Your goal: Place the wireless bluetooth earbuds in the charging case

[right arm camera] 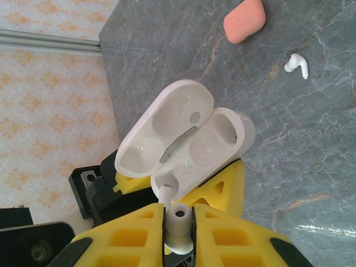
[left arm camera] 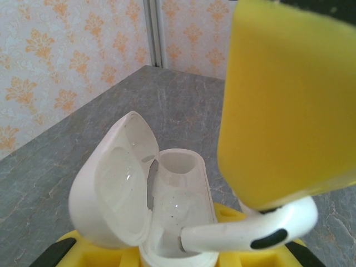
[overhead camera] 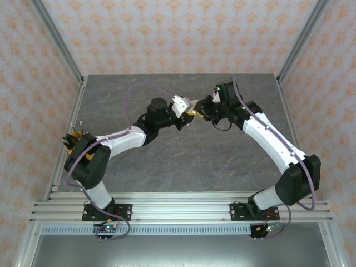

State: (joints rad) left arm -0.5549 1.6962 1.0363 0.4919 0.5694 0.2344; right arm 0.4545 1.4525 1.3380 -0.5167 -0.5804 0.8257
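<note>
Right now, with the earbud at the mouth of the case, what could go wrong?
1. The white earbud, pinched in the right gripper, lies slanted across the open white case. A push could jam it or twist it out of the grip.
2. The left gripper holds the case by its base alone, so a push may tilt it or make it slip.

Earbud [right arm camera: 178, 218] between fingers [right arm camera: 129, 238], at open case [right arm camera: 186, 130]

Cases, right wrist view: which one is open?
The white case: its lid is swung back, the wells show, and a white earbud has its stem at one well. The coral case lies shut on the table.
</note>
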